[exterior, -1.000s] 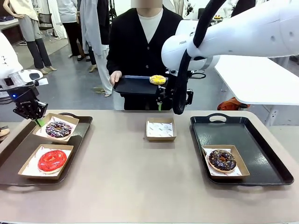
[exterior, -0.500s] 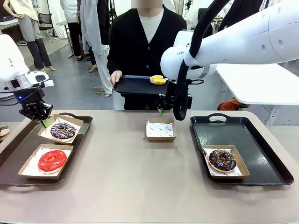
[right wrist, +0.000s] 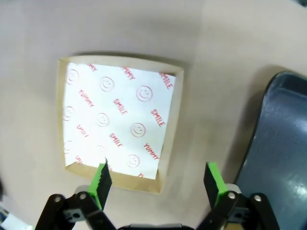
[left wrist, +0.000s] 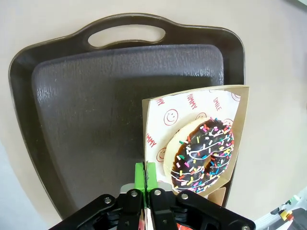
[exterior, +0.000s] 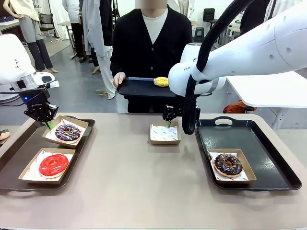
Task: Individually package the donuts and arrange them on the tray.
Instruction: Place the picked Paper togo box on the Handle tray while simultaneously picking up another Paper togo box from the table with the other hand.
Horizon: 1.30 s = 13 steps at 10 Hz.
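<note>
Over the brown tray [exterior: 14,160] at the tabletop's left, the left gripper [exterior: 48,125] is seen with jaws pinched on the corner of a carton [left wrist: 229,103] holding the purple donut [exterior: 67,132], lifted and tilted. Nearby, the red donut [exterior: 53,164] lies boxed. The right gripper [right wrist: 158,179], jaws spread wide, hangs above an empty carton [exterior: 164,133]. The chocolate donut [exterior: 228,164] sits on the black tray [exterior: 254,134]; the yellow donut [exterior: 161,81] is on the person's tray [exterior: 139,88].

Bright, even overhead light fills the room, and the worktop [exterior: 129,177] carries only soft, short shadows beside the trays. The black tray [exterior: 268,158] at the right shows a pale sheen on its floor. The front view is sharp throughout. The left wrist view bends the dark tray [left wrist: 86,120] outward at its edges. The right wrist view is slightly soft, the paper-lined box [right wrist: 115,129] faintly blurred.
</note>
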Each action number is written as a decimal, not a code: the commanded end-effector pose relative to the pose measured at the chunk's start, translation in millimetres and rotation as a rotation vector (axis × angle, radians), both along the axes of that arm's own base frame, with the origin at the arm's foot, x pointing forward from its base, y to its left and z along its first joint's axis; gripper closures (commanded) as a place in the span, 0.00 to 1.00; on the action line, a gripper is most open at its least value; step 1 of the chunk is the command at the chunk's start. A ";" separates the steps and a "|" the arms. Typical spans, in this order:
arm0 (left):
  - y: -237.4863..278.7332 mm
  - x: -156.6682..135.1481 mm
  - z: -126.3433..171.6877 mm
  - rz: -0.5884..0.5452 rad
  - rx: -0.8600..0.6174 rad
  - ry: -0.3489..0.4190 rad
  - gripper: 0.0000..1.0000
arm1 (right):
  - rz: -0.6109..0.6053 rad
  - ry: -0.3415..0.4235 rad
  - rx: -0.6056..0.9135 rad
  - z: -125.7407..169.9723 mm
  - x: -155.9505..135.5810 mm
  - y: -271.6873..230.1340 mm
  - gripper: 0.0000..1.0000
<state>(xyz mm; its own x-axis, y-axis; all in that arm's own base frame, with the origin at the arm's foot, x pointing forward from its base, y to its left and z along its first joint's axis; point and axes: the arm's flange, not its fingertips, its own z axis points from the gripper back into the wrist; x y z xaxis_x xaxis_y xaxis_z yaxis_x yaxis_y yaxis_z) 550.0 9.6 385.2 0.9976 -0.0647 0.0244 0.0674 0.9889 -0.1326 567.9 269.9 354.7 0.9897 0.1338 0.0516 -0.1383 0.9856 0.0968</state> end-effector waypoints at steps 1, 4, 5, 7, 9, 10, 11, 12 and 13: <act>-5.9 6.3 -1.0 0.024 0.029 -0.007 0.99 | -0.057 -0.033 -0.010 -5.2 -9.7 -10.6 0.00; -4.8 4.8 0.4 0.030 0.033 -0.004 0.99 | -0.077 -0.049 0.002 -16.7 -5.5 -14.3 0.00; -4.8 4.2 0.6 0.027 0.032 -0.004 0.99 | -0.085 -0.046 -0.001 -21.1 -4.0 -13.9 0.00; -4.2 5.3 0.2 0.019 0.041 -0.002 0.99 | -0.094 -0.039 -0.010 -29.9 0.7 -11.0 0.00; -6.5 9.6 -2.4 0.023 0.050 0.012 0.99 | -0.106 -0.030 -0.024 -37.6 4.1 -7.7 0.00; -8.8 12.5 -4.2 0.033 0.059 0.027 0.99 | -0.108 -0.023 -0.031 -41.4 4.6 -5.3 0.00; -11.2 14.4 -4.3 0.045 0.068 0.034 0.99 | -0.109 -0.020 -0.040 -43.3 4.2 -4.4 0.00; -12.9 15.6 -4.7 0.045 0.071 0.036 0.99 | -0.109 -0.022 -0.042 -43.3 4.6 -3.9 0.00; -14.3 16.4 -5.4 0.046 0.075 0.039 0.99 | -0.112 -0.025 -0.043 -43.2 5.1 -3.5 0.00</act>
<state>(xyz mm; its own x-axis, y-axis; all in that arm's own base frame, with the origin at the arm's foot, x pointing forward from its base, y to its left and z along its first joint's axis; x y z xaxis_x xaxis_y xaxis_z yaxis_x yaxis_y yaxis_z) 561.8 -0.4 376.4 0.9995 -0.0317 -0.0018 0.0314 0.9956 -0.0888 567.4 261.5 312.0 0.9980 0.0457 0.0427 -0.0494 0.9945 0.0918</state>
